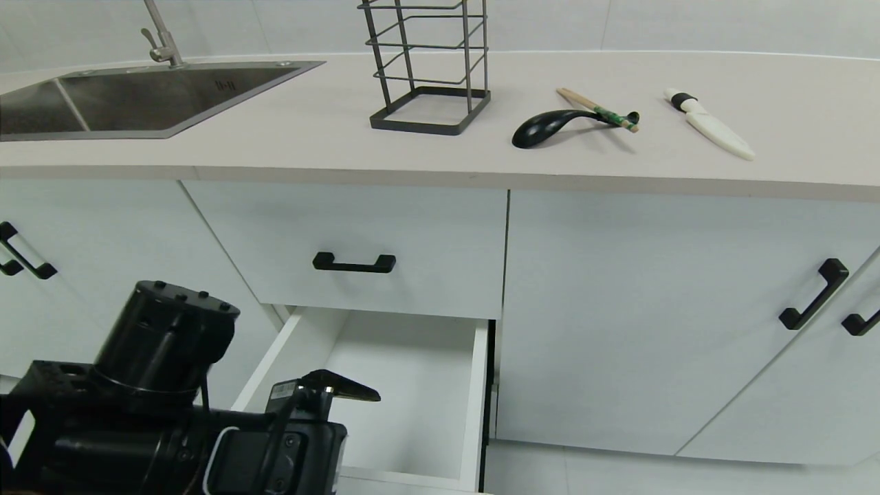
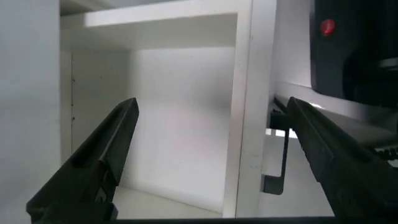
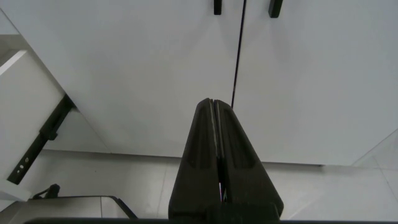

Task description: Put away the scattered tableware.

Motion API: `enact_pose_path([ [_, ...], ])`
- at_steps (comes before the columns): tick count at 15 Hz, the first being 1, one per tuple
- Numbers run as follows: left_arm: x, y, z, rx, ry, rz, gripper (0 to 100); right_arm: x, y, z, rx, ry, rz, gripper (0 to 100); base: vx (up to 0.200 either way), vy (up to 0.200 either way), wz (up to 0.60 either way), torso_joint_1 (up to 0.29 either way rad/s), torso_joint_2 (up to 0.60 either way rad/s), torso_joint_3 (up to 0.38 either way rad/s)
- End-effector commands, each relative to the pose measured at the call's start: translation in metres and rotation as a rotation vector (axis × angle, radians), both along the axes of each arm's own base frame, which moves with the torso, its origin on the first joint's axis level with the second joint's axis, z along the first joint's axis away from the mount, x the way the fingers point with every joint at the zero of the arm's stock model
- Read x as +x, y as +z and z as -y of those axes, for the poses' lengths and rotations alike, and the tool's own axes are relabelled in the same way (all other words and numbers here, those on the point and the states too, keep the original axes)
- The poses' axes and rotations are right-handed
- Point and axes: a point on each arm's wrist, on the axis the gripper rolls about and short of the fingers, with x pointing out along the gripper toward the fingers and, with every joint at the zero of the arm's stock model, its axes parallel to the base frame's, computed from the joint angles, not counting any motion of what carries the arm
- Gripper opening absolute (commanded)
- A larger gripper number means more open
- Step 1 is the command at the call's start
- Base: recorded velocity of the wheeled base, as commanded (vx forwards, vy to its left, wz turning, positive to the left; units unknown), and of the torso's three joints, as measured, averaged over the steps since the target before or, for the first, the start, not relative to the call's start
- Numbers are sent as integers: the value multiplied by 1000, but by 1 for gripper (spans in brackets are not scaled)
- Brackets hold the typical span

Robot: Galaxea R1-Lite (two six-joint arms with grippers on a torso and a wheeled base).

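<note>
While its two dark fingers (image 2: 106, 149) stand wide apart with nothing between them, the left tool (image 2: 212, 112) hangs far below the wire rack (image 1: 415, 127), at the near left corner of the open drawer (image 1: 476, 392). The left wrist view looks past the fingers into the drawer's white inside. The right tool (image 3: 212, 107) is clenched, its fingers pressed flat together on nothing. It faces closed white cabinet doors (image 3: 298, 81) and a pale floor; how it stands against the rack cannot be told.

The drawer is pulled out of the cabinet front straight below the rack, under a shut drawer with a black handle (image 1: 354, 262). The rack itself stands upright on the counter (image 1: 275, 144), a dark wire frame on a square base.

Just right of the rack lies a black spoon (image 1: 535, 130), bowl toward the rack. Its handle end touches the green-patterned tips of a pair of wooden chopsticks (image 1: 591, 104), which lie slanted farther right. Beyond them, farthest right of the rack and apart from the chopsticks, lies a white knife (image 1: 711, 127) with a black band. Left of the rack, a steel sink (image 1: 137, 96) with its tap (image 1: 161, 38) is set into the counter.
</note>
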Motion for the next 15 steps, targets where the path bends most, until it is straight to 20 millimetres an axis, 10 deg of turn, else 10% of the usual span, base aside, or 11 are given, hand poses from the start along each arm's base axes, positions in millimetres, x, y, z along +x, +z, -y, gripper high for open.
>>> enact_pose_path([
  [1,-9,14,-5,-48,-4,-17,100,0,0,0,0,0,0,0,0,0,0,0,0,0],
  [13,-23,65,-14,-710,372,-252,100,0,0,0,0,0,0,0,0,0,0,0,0,0],
  [15,-53,69,-31,-834,333,-160,100,0,0,0,0,0,0,0,0,0,0,0,0,0],
])
